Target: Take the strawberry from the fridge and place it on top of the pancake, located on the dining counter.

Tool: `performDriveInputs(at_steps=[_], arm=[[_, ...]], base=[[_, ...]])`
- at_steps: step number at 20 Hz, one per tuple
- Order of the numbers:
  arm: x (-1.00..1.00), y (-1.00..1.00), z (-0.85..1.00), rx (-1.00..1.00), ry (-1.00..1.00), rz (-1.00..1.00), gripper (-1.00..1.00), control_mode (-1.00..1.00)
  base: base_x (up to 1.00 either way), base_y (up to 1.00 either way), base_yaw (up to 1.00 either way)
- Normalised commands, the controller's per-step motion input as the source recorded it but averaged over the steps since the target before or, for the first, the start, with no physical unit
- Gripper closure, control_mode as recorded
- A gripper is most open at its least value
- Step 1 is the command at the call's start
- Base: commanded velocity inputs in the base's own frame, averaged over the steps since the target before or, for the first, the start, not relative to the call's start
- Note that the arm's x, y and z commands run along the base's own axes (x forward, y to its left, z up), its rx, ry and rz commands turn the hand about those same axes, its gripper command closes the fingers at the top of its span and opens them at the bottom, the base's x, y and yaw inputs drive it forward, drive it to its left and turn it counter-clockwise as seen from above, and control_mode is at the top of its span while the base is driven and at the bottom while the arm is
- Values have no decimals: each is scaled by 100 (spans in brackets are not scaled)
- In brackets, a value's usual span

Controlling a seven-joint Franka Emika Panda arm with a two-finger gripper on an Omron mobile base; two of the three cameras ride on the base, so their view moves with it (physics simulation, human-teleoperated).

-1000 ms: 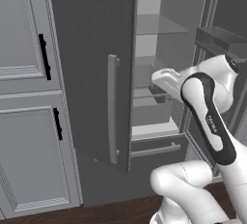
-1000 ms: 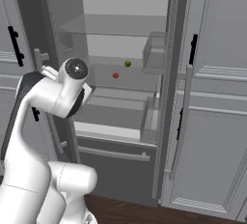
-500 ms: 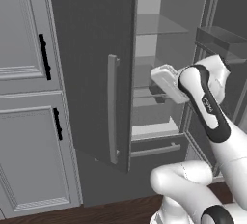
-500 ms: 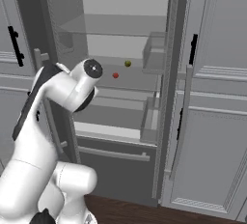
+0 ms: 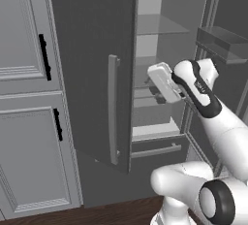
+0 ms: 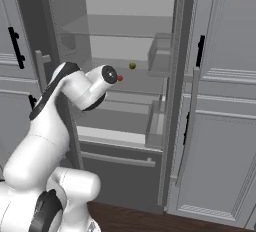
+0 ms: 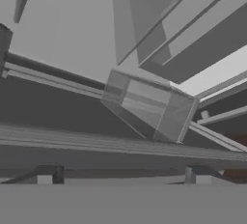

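Note:
The fridge [image 5: 87, 49] stands with both doors swung wide, its light grey interior [image 6: 125, 6] and glass shelves showing. On a middle shelf lies the tiny red strawberry [image 6: 120, 78], peeking out just right of my wrist. My gripper [image 5: 156, 92] reaches in between the doors at about that shelf's height. In the hand view the gripper [image 7: 123, 177] is open, with the fingertips [image 7: 48, 175] far apart and nothing between them; that view looks at shelf edges and a clear bin. The pancake and the dining counter are out of view.
A small yellow-green fruit [image 6: 132, 66] sits on the same shelf, behind and right of the strawberry. Door bins [image 6: 160, 56] line the right door. The left door's bar handle [image 5: 112, 107] hangs close to my arm. Light grey cabinets [image 5: 24, 98] flank the fridge.
My arm has stretched forward and up, carrying the hand further in between the fridge doors toward the middle shelf. The jaws stayed open, and the fruits have not moved.

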Motion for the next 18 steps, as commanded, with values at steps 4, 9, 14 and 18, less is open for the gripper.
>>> performDriveInputs(at_steps=[4, 9, 14, 18], arm=[[61, 4, -12, 7, 7, 0, -100, -100], [59, 20, -6, 3, 8, 0, -100, -100], [49, 21, -10, 0, 7, 0, -100, -100], [38, 23, -7, 1, 5, 0, -100, -100]], base=[[0, 0, 0], [0, 0, 0], [0, 0, 0], [0, 0, 0]])
